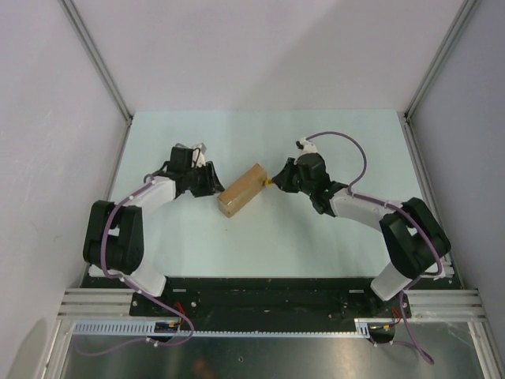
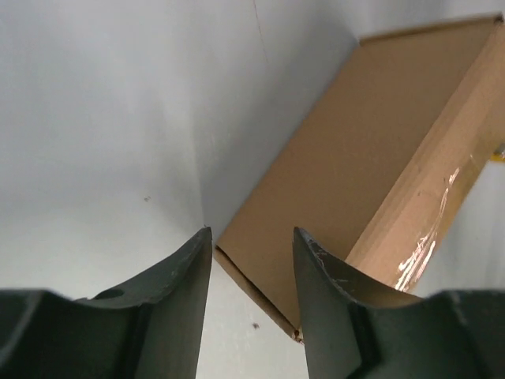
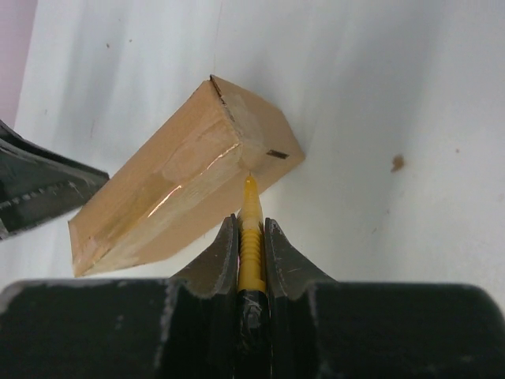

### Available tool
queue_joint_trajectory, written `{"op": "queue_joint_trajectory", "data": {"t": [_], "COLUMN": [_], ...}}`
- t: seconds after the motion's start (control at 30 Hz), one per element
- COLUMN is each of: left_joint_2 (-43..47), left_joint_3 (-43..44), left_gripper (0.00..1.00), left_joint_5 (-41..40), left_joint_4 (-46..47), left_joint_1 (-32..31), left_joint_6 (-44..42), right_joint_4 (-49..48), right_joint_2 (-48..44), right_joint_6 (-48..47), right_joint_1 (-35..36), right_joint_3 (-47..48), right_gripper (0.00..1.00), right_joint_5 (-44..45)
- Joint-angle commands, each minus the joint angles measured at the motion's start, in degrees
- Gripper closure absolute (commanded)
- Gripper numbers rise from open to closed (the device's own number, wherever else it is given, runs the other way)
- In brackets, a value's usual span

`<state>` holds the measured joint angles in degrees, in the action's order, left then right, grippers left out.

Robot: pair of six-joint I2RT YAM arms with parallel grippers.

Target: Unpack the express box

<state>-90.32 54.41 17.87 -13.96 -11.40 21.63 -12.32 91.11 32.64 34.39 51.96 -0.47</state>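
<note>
The express box (image 1: 242, 190) is a plain brown cardboard box lying closed and taped at the table's middle, set diagonally. It shows in the left wrist view (image 2: 371, 150) and the right wrist view (image 3: 181, 181). My right gripper (image 1: 278, 180) is shut on a slim yellow-and-black utility knife (image 3: 251, 237). The knife's tip touches the taped top edge of the box at its right end. My left gripper (image 1: 210, 183) is open and empty at the box's left side, with no part of the box between its fingers (image 2: 327, 300).
The pale table (image 1: 260, 237) is walled by white panels left, right and behind. A metal rail (image 1: 268, 304) runs along the near edge by the arm bases. A small brown speck (image 3: 398, 163) lies on the table right of the box.
</note>
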Motion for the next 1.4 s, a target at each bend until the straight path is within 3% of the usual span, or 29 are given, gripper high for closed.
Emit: {"op": "queue_joint_trajectory", "data": {"t": [0.0,0.43,0.67,0.93,1.07,1.17,1.37], "left_joint_2": [-0.9,4.5,7.2,17.3,21.0,19.8,9.9], "left_joint_3": [-1.5,-8.9,-9.2,-8.1,-4.9,0.0,11.1], "left_gripper": [0.52,0.52,0.50,0.51,0.46,0.43,0.41], "left_joint_5": [8.2,17.3,12.6,-3.9,-6.2,-5.3,-4.0], "left_joint_4": [1.0,1.3,1.8,1.7,1.9,1.9,2.5], "left_joint_1": [-0.2,-1.7,-3.0,-0.3,-0.2,-0.3,-0.4], "left_joint_6": [3.9,8.1,5.9,5.9,3.1,1.0,-0.6], "right_joint_4": [-7.1,-10.0,-7.1,2.3,8.4,15.1,23.8], "right_joint_2": [3.4,15.7,18.0,12.3,7.1,2.8,-5.7], "right_joint_6": [1.1,-1.2,-3.5,-7.0,-7.4,-10.6,-17.8], "right_joint_1": [0.2,1.0,2.4,1.4,1.1,2.5,14.0], "right_joint_3": [5.2,17.9,22.2,26.9,27.7,27.6,21.5], "right_gripper": [1.00,1.00,1.00,1.00,1.00,1.00,1.00], "right_joint_5": [-1.3,-11.8,-12.9,-4.7,0.4,3.2,9.2]}}
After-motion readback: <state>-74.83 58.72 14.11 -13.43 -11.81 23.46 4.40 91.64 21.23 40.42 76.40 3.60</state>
